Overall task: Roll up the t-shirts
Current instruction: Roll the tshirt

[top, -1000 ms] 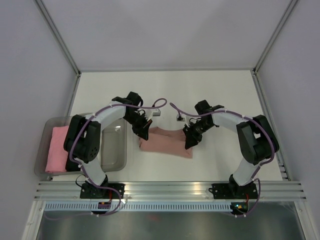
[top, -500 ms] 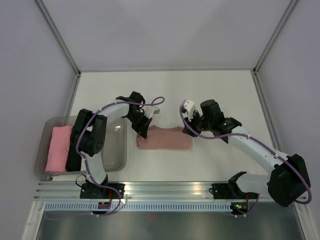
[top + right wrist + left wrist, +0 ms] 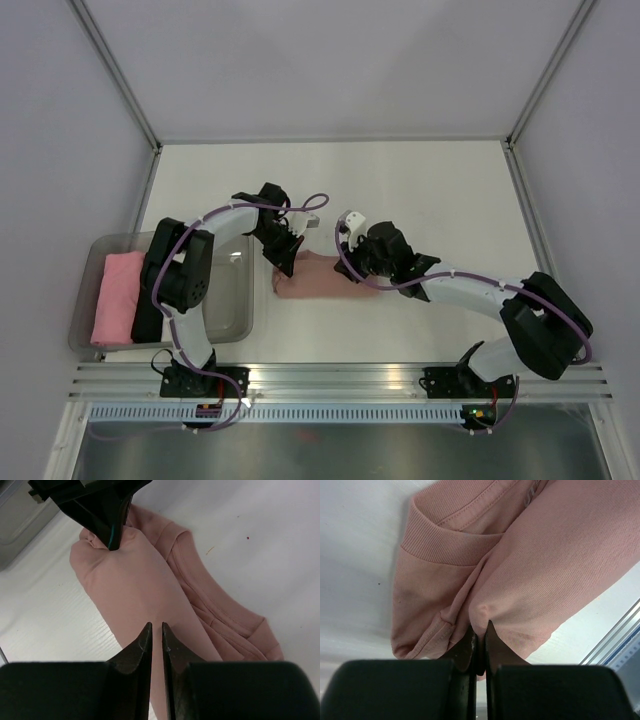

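Seen from above, the t-shirt (image 3: pixel 325 280) lies centred on the table (image 3: pixel 430 185), left gripper (image 3: pixel 283 268) at its 9 o'clock end, right gripper (image 3: pixel 352 266) over its middle; the left wrist shows jaws clamped on a cloth fold; the right wrist, jaws barely parted against it (gripping? cannot tell).

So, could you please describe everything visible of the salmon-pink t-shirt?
The dusty salmon-pink t-shirt is soft knit cloth, bundled into a long loose roll lying on the white table, just right of the clear bin. A ribbed collar shows near its left end. The left gripper is shut on a fold at that end; the right gripper hangs at its middle, jaws nearly together, contact unclear.
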Tool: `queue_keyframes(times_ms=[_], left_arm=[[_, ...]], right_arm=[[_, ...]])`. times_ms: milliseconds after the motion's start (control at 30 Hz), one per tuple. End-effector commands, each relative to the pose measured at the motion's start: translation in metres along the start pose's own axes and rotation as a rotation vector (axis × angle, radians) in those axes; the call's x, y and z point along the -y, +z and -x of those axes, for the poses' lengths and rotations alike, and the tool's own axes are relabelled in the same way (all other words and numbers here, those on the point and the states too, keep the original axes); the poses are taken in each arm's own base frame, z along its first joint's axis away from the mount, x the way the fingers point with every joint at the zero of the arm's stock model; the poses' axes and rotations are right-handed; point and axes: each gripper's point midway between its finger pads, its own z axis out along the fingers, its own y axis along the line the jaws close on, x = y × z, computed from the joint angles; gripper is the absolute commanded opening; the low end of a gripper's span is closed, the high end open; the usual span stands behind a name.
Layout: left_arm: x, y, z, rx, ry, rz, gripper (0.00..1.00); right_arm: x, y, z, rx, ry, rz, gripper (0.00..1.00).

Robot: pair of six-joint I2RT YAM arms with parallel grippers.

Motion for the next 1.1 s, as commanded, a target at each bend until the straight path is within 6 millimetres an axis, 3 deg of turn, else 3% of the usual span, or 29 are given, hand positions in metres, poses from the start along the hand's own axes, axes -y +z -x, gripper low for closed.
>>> queue_keyframes(times_ms=[0, 300, 700, 933, 1067], left_arm=[[-0.022, -0.003, 0.003, -0.003, 0.016, 0.101, 0.02], [-0.021, -0.004, -0.003, -0.018, 0.041, 0.102, 0.03], [-0.026, -0.013, -0.002, -0.017, 0.085, 0.144, 0.15], [-0.033, -0.019, -0.004, -0.033, 0.116, 0.191, 0.14], [-0.035, -0.022, -0.001, -0.028, 0.122, 0.206, 0.18]], right_arm=[[0.004, 0.010, 0.007, 0.049, 0.028, -0.020, 0.17], [0.026, 0.011, -0.025, -0.028, 0.055, -0.128, 0.15], [0.055, 0.020, -0.063, -0.135, 0.153, -0.227, 0.13], [0.078, 0.005, -0.080, -0.145, 0.245, -0.295, 0.11], [0.078, 0.000, -0.086, -0.166, 0.232, -0.300, 0.11]])
